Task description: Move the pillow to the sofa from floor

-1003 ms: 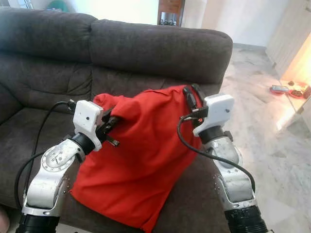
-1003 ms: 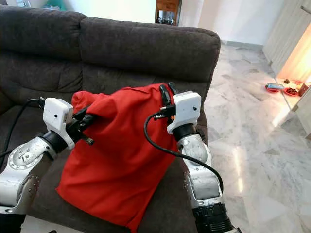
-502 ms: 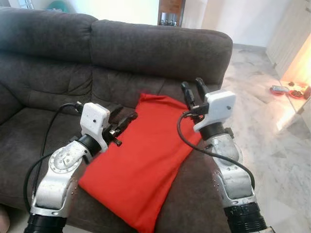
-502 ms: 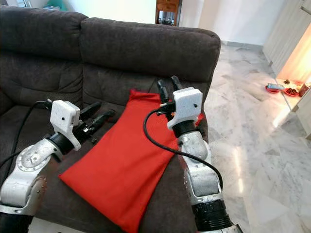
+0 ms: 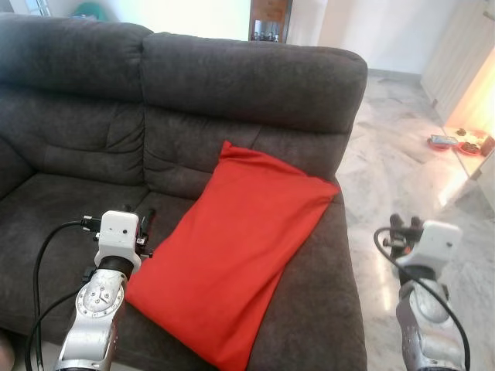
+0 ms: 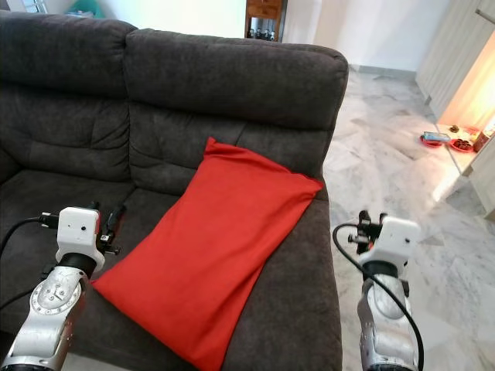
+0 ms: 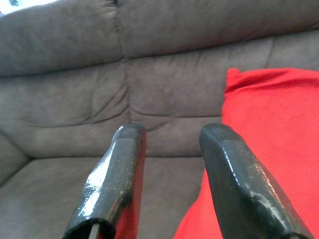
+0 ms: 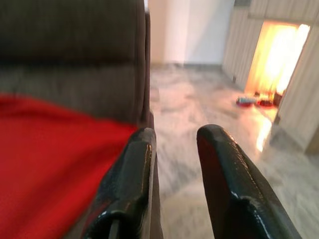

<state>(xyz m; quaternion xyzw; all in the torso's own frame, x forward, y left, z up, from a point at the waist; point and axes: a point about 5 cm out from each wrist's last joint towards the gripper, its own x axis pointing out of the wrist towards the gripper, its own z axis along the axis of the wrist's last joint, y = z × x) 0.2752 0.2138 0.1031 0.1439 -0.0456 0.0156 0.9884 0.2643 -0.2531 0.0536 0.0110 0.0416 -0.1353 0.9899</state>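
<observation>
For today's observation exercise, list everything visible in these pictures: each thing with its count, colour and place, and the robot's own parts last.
pillow: one, red, lying on the sofa's right seat, top edge leaning on the backrest.
sofa: one, dark grey, across the left and middle of the scene.
floor: pale marble tiles, right of the sofa.
small dishes: a few, reddish, on the floor at far right by a lit doorway.
wooden cabinet: one, brown, behind the sofa.
left gripper: one, black fingers open, empty, above the seat left of the pillow.
right gripper: one, black fingers open, empty, off the sofa's right edge.
</observation>
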